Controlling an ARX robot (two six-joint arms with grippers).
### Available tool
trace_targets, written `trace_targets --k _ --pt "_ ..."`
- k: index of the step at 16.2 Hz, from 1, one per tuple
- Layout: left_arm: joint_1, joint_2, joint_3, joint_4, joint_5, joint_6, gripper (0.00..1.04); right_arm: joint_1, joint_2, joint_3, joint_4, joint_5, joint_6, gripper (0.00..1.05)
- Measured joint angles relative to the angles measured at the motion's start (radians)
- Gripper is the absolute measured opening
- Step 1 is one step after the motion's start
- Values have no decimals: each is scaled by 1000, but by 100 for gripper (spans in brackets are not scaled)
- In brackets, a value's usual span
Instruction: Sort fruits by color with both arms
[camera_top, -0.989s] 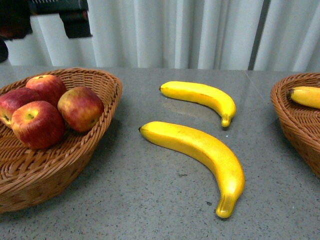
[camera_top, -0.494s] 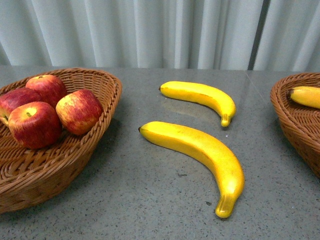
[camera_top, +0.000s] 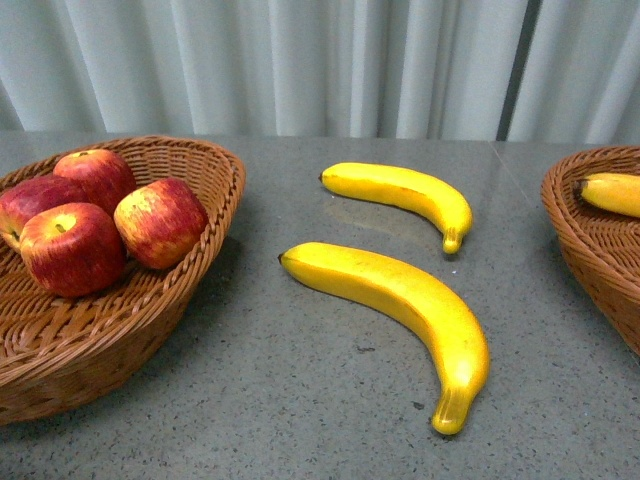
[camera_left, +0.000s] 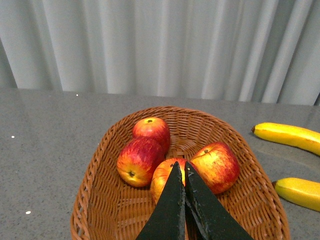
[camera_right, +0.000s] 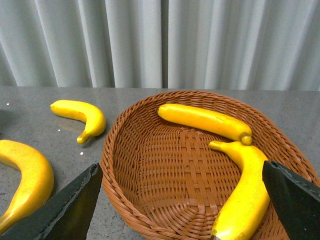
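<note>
My left tool has moved out of the front view; pressed together, it hangs above the apple basket. My right tool is spread wide. Beside that basket, on the tabletop, the nearer banana looks light, stiff and slick: I'd pinch its thick middle.
</note>
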Motion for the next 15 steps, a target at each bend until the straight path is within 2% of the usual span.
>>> trace_targets --k 1,3,4,15 --pt "8 -19 -14 2 6 2 2 0 0 0 0 0 0 98" --pt "88 -66 -54 -4 94 3 2 0 0 0 0 0 0 98" --pt "108 -81 -68 -10 108 3 2 0 0 0 0 0 0 98" --pt "107 -285 -167 -110 113 3 2 0 0 0 0 0 0 98"
